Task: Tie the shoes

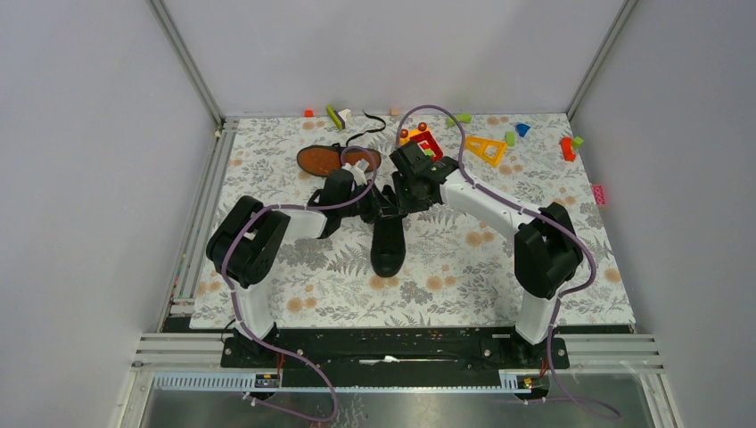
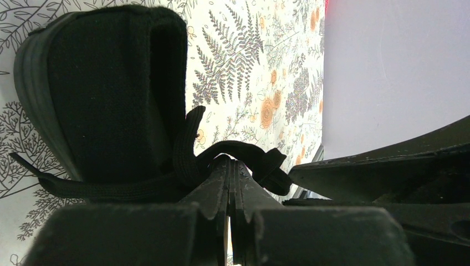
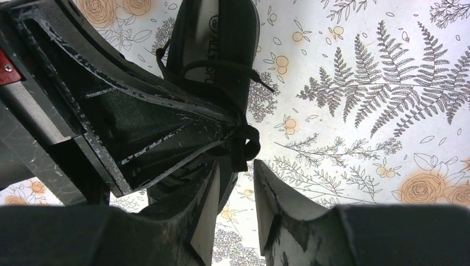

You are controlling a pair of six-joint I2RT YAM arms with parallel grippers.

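Note:
One black shoe (image 1: 388,245) stands upright mid-table. The other shoe (image 1: 325,160) lies behind it, orange-brown sole up. My left gripper (image 1: 381,204) is at the near shoe's top. In the left wrist view it (image 2: 230,162) is shut on a loop of black lace (image 2: 249,149) beside the shoe (image 2: 105,94). My right gripper (image 1: 403,191) faces it from the right. In the right wrist view it (image 3: 236,165) is open, the lace loop (image 3: 248,143) just past its fingertips, the shoe (image 3: 216,39) beyond.
Toy blocks lie along the back of the floral mat: a yellow triangle (image 1: 486,149), a red and yellow piece (image 1: 424,140), a red block (image 1: 567,149), a pink one (image 1: 598,193) at the right edge. A black lace end (image 1: 370,130) trails behind the far shoe.

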